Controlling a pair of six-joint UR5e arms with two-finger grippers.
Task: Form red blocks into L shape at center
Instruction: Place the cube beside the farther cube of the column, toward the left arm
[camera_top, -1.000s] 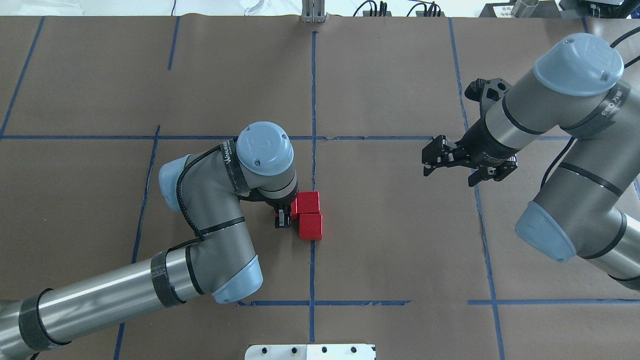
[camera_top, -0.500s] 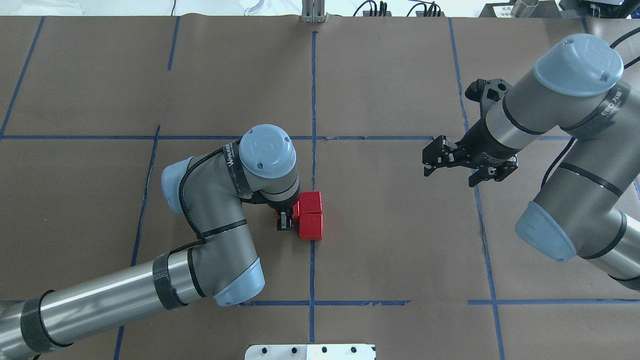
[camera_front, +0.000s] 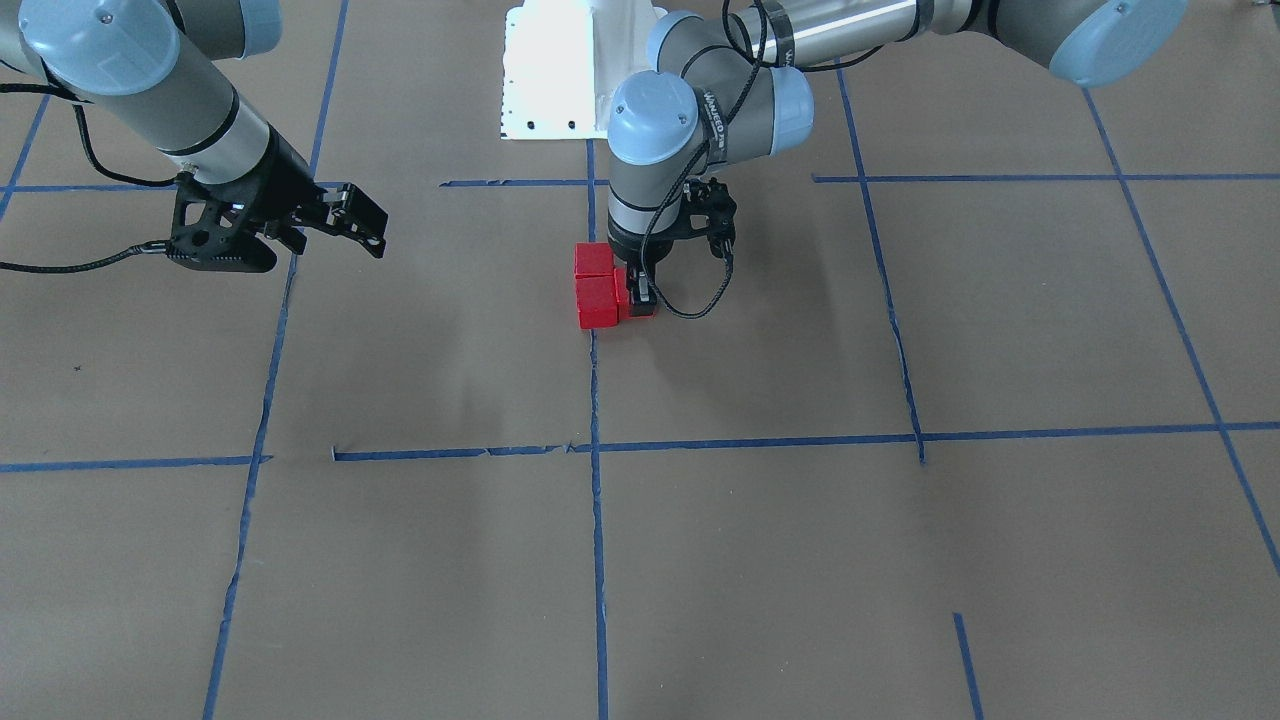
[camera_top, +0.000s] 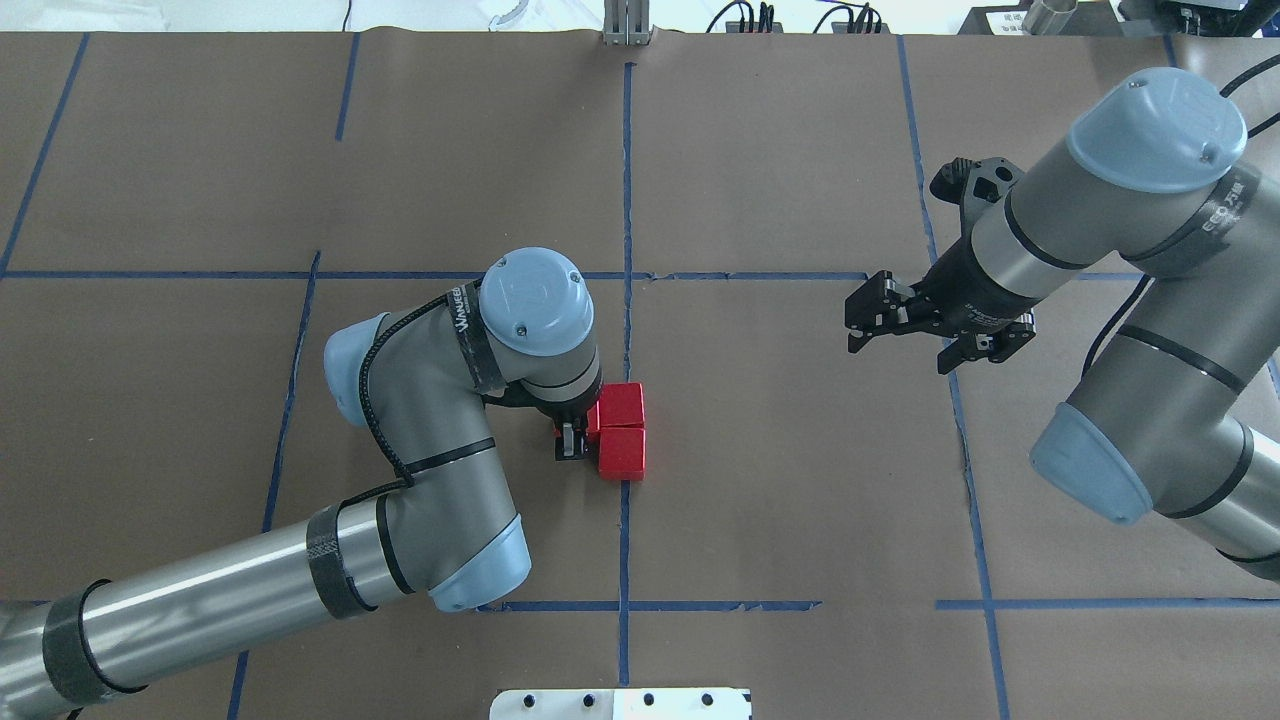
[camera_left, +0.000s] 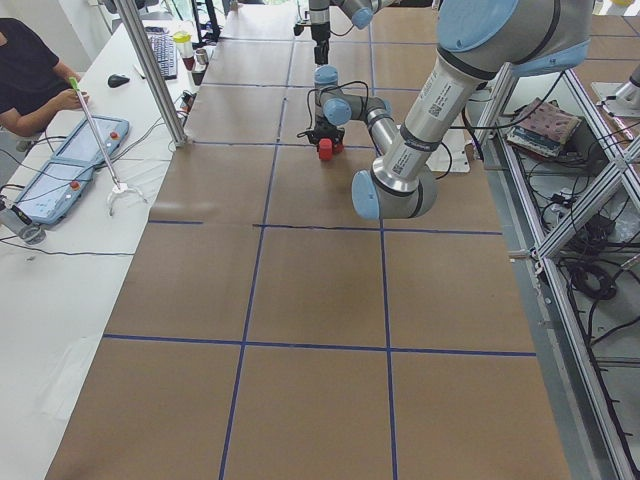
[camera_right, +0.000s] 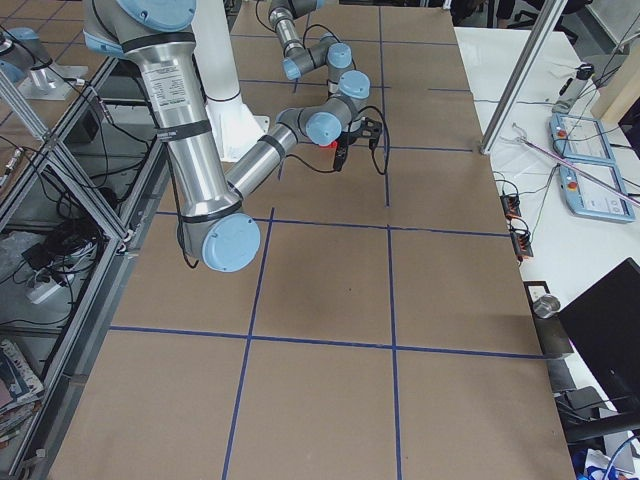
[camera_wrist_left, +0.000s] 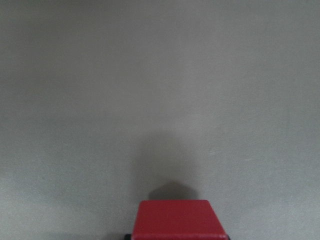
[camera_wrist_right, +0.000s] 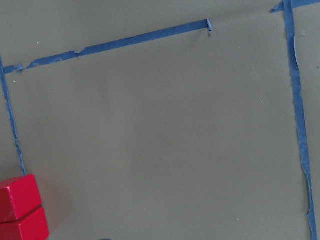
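My left hand (camera_top: 570, 441) grips a small matte red cube (camera_wrist_left: 175, 220) just beside two matching red cubes (camera_top: 622, 452) on the central blue tape line (camera_top: 626, 200) of the brown paper table (camera_top: 800, 450). My right hand (camera_top: 857, 318) hangs open, well apart.

Third red block (camera_wrist_left: 175, 219) cut by the wrist view's edge, elsewhere mostly behind left gripper (camera_front: 637, 300) fingers (camera_front: 641, 292).
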